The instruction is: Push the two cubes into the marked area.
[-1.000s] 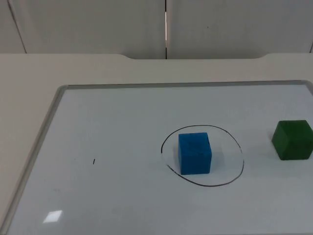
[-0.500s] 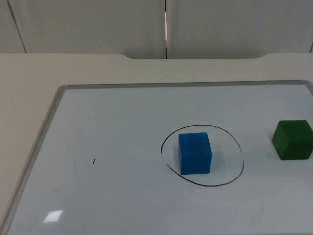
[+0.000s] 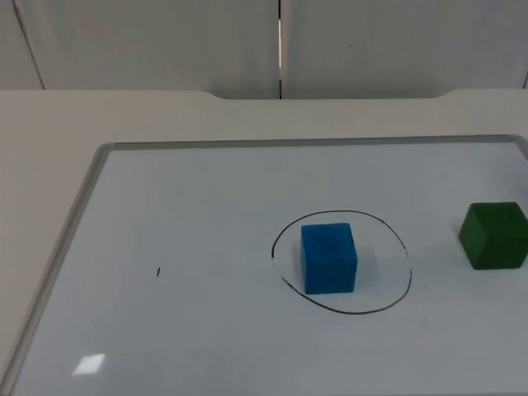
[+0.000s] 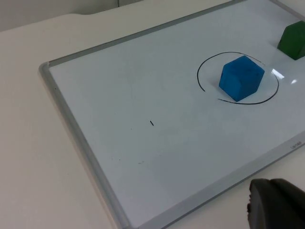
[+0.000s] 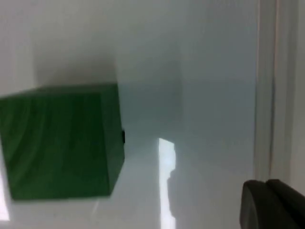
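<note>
A blue cube (image 3: 328,258) sits inside the hand-drawn black circle (image 3: 408,266) on the whiteboard, toward the circle's left side. A green cube (image 3: 493,235) rests outside the circle, to its right, near the board's right end. In the left wrist view, the blue cube (image 4: 241,78) in its circle (image 4: 198,76) and the green cube (image 4: 293,40) lie far from my left gripper (image 4: 276,206), which waits off the board's near edge. My right gripper (image 5: 274,205) hovers low and close beside the green cube (image 5: 57,140).
The whiteboard's grey frame (image 3: 82,198) surrounds the work surface, and a stretch of that frame (image 5: 267,71) runs close by the right gripper. A small black mark (image 3: 158,272) lies on the board's left half. Beige table (image 3: 49,124) surrounds the board, with the partition wall behind.
</note>
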